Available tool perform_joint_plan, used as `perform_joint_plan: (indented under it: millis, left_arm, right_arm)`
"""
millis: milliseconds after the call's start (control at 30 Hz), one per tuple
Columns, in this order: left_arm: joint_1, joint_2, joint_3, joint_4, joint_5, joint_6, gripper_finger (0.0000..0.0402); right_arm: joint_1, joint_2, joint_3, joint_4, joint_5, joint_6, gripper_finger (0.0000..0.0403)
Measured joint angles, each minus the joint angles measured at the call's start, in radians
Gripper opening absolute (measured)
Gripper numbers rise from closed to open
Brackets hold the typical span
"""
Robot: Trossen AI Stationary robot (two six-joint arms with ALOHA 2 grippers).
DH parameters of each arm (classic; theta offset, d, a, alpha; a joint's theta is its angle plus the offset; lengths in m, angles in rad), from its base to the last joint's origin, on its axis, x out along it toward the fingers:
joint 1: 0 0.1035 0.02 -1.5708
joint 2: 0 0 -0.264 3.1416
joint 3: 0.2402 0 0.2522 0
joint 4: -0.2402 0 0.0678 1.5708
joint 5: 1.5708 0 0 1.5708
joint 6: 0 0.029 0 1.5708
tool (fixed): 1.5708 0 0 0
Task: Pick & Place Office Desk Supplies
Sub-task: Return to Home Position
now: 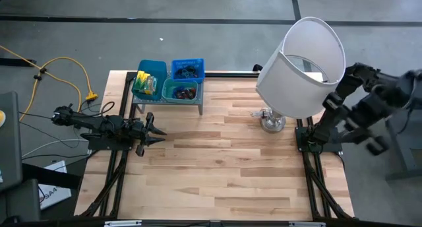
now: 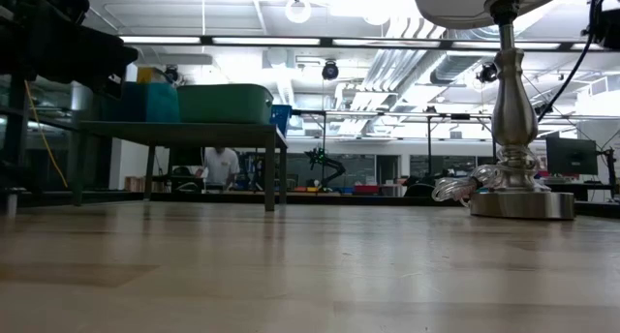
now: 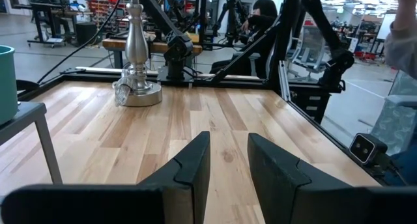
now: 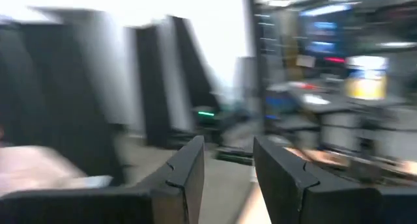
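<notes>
Setting: a robotics lab. Indicators:
- A bare ceiling [image 2: 242, 14] with exposed ducts [image 2: 417, 67] and strip lights [image 2: 223, 40].
- A concrete floor [image 1: 198, 35] with a loose yellow cable [image 1: 87, 82].
- Another robot arm [image 2: 325, 164] and a monitor [image 2: 572, 157] beyond the wooden table [image 1: 224, 161].
- A person [image 2: 221, 166] at a far bench.

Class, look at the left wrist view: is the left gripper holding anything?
No, the left gripper is open, and only the bare wooden table shows through the gap.
</notes>
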Motion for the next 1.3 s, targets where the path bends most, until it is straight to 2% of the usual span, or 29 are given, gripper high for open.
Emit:
perform_joint_plan:
  millis: [167, 267, 333, 533, 900, 1100, 1300]
  left_arm:
    - [0.0, 0.0, 0.0, 0.0, 0.0, 0.0, 0.0098]
    - [0.0, 0.0, 0.0, 0.0, 0.0, 0.0, 0.0098]
    - [0.0, 0.0, 0.0, 0.0, 0.0, 0.0, 0.0098]
    - [0.0, 0.0, 0.0, 0.0, 0.0, 0.0, 0.0098]
    - [0.0, 0.0, 0.0, 0.0, 0.0, 0.0, 0.0098]
    - [0.0, 0.0, 0.0, 0.0, 0.0, 0.0, 0.0098]
    - [0.0, 0.0, 0.0, 0.0, 0.0, 0.0, 0.0098]
  right_arm:
    - [-0.056, 0.091, 0.0, -0.004, 0.28, -0.043, 0.012]
    - [-0.124, 0.148, 0.0, 0.029, 0.383, -0.098, 0.012]
    - [-0.169, 0.175, -0.001, 0.064, 0.379, -0.127, 0.012]
    - [-0.268, 0.242, 0.0, 0.155, 0.254, -0.158, 0.012]
    - [-0.397, 0.417, 0.0, 0.187, 0.242, -0.125, 0.012]
    - [-0.379, 0.482, -0.001, 0.069, 0.215, 0.045, 0.012]
    - [-0.28, 0.547, 0.0, 0.053, 0.274, 0.158, 0.012]
